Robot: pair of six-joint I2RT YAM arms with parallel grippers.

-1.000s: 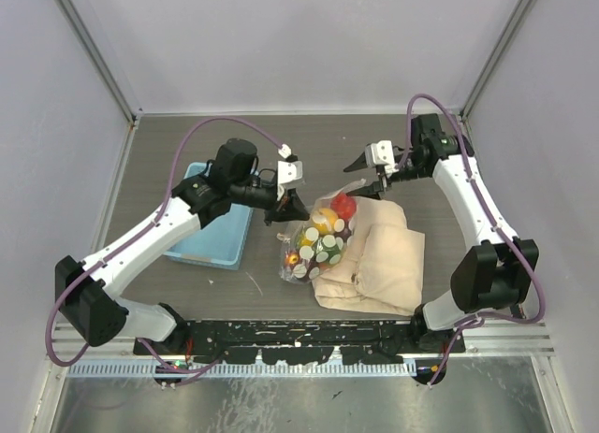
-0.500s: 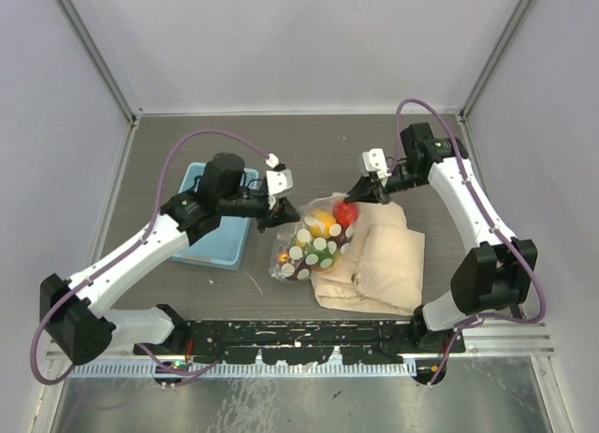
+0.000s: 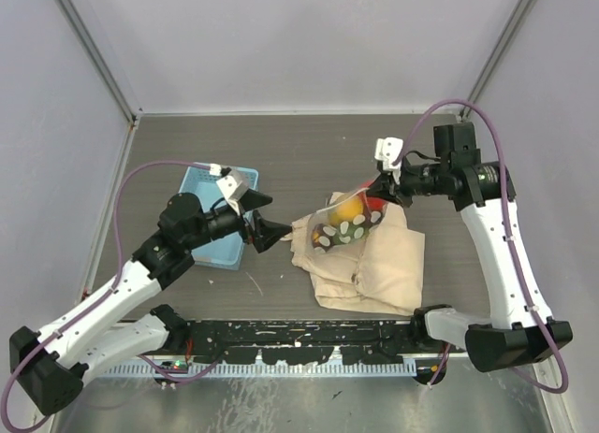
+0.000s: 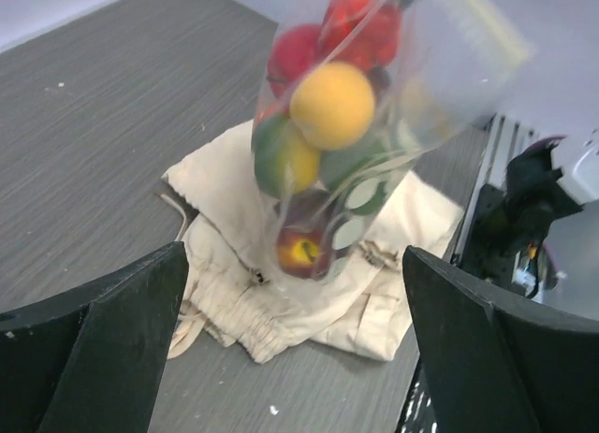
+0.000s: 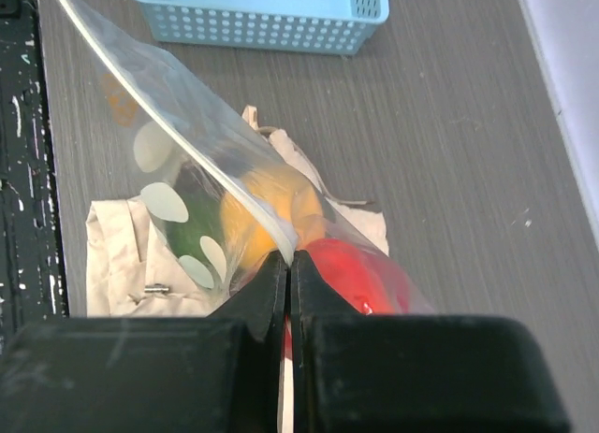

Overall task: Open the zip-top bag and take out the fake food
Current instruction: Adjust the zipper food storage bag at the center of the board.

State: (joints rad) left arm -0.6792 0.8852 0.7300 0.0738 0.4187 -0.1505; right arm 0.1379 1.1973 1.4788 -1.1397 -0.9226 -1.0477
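Clear zip-top bag (image 3: 348, 225), one, about six fake food (image 4: 332, 104) inside, pinched by right jaws; left jaws wide, empty.

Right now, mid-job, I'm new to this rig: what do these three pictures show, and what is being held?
These are two white robot arms on a grey table. The wide picture looks down from above and behind them; the other two come from a camera on each wrist. On the table lie a blue basket and a beige cloth bag. The right gripper is shut on the edge of the clear spotted bag, holding it up over the cloth bag with the plastic fruit inside. The left gripper is open, empty, facing the bag.
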